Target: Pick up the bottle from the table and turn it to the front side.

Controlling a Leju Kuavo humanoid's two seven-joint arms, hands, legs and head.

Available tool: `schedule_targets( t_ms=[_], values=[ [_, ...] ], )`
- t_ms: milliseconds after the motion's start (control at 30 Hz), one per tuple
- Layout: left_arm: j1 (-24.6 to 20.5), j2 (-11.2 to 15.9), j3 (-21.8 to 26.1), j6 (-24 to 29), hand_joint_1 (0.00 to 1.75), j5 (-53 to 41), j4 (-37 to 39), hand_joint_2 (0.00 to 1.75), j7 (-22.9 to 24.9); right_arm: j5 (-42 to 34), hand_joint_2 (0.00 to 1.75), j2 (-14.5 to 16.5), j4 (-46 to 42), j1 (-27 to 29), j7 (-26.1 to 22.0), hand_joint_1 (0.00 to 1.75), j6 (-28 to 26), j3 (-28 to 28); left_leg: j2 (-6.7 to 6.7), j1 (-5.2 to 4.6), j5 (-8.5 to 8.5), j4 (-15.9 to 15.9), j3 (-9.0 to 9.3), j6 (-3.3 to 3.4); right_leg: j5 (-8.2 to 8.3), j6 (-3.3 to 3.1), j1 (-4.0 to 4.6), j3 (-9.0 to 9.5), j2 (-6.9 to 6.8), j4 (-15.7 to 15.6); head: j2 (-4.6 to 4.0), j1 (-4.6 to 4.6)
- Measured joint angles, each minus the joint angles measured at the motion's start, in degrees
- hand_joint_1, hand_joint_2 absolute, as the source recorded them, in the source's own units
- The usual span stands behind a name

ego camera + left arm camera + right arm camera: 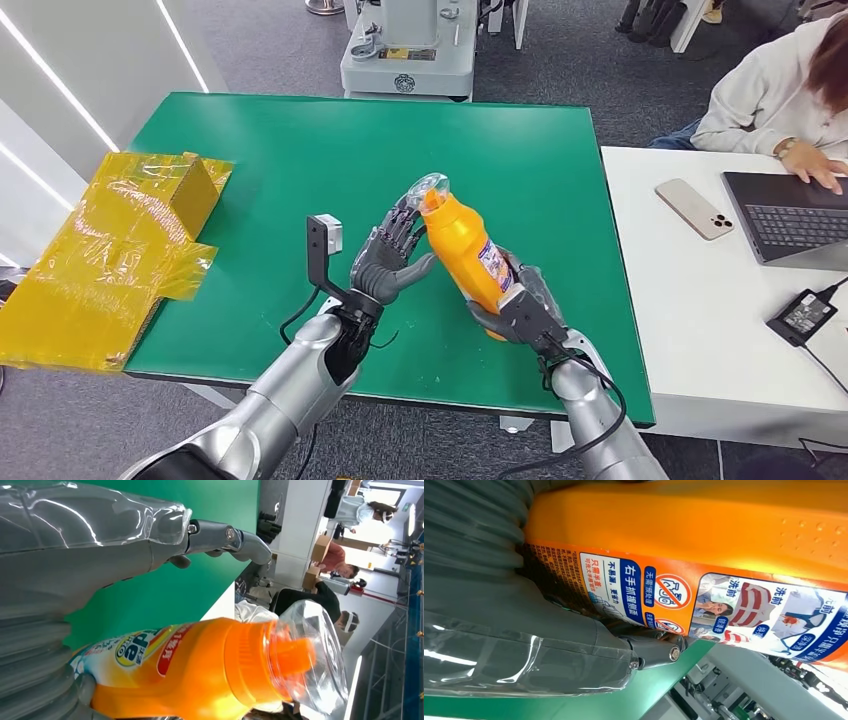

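— Bottle position?

— The orange bottle was off the green table, held in the air above the table's near half. It leaned, its clear cap up and tipped toward the robot's left, its base down in the right hand.

— How did that hand sit on it?

— The right hand gripped the lower body of the bottle, fingers wrapped round it. In the right wrist view the printed label lay just beside the thick grey thumb.

— And the left hand?

— The left hand stood upright beside the bottle, palm toward it, fingers spread wide and reaching up to the neck. The thumb looked to touch the bottle's side, though whether it pressed could not be told. It gripped nothing.

— Anything else around?

— A yellow flattened carton lay at the table's left edge. On the white desk to the right were a phone, a laptop and a black charger; a person in a pale top had a hand at the laptop.
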Motion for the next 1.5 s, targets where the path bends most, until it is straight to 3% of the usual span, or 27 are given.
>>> schedule_targets(
  t_ms=[367, 567, 933, 1067, 1167, 1500],
  values=[
    [-0.6, -0.6, 0.0, 0.3, 0.0, -0.1, 0.0, 1.75, 0.0, 5.7, 1.75, 1.2, 2.1, -1.7, 0.0, 1.71, -0.4, 2.3, 0.02, 0.01, 0.0, 0.0, 0.01, 0.0, 0.0, 0.0, 0.0, 0.0, 0.01, 0.0, 0.0, 0.0],
    [-1.0, -0.6, 0.0, 3.2, 0.0, -2.2, 0.5, 1.75, -0.7, 8.7, 1.75, 2.4, 4.0, -3.2, 1.4, 1.72, -1.7, 5.2, 0.01, 0.01, 0.0, 0.0, 0.01, 0.0, 0.0, 0.0, 0.02, 0.0, 0.01, 0.0, 0.0, 0.0],
    [-1.0, 0.2, 0.0, 3.7, 0.03, -3.3, 0.5, 1.75, -0.9, 10.4, 1.75, 2.2, 6.1, -3.8, 2.5, 1.72, -2.4, 6.5, 0.01, 0.0, 0.0, 0.0, 0.0, 0.0, 0.0, 0.0, 0.01, -0.01, 0.01, 0.0, 0.0, 0.0],
    [-0.9, 0.2, 0.0, 2.7, 1.67, -3.4, 0.5, 1.75, -0.7, 10.4, 1.75, 2.0, 6.3, -3.7, 2.6, 1.69, -2.9, 6.5, 0.01, 0.0, 0.0, 0.0, 0.01, 0.0, 0.0, 0.0, 0.01, -0.01, 0.01, 0.0, 0.0, -0.01],
    [-0.9, 0.2, 0.0, 1.8, 1.75, -3.0, 0.5, 1.75, -0.2, 10.4, 1.75, 1.9, 6.3, -3.5, 2.8, 1.69, -3.1, 6.5, 0.03, 0.01, 0.0, 0.0, 0.02, 0.0, 0.0, 0.0, 0.01, -0.01, 0.02, 0.0, 0.0, 0.0],
    [-0.8, 0.0, 1.5, -7.8, 1.75, 6.5, 1.0, 1.75, 5.4, 11.3, 1.75, 1.3, 7.1, -3.3, 2.6, 1.67, -5.3, 6.5, 0.02, 0.0, 0.0, 0.0, 0.02, 0.0, 0.0, 0.0, 0.01, -0.02, 0.03, 0.0, 0.0, -0.01]
  ],
)
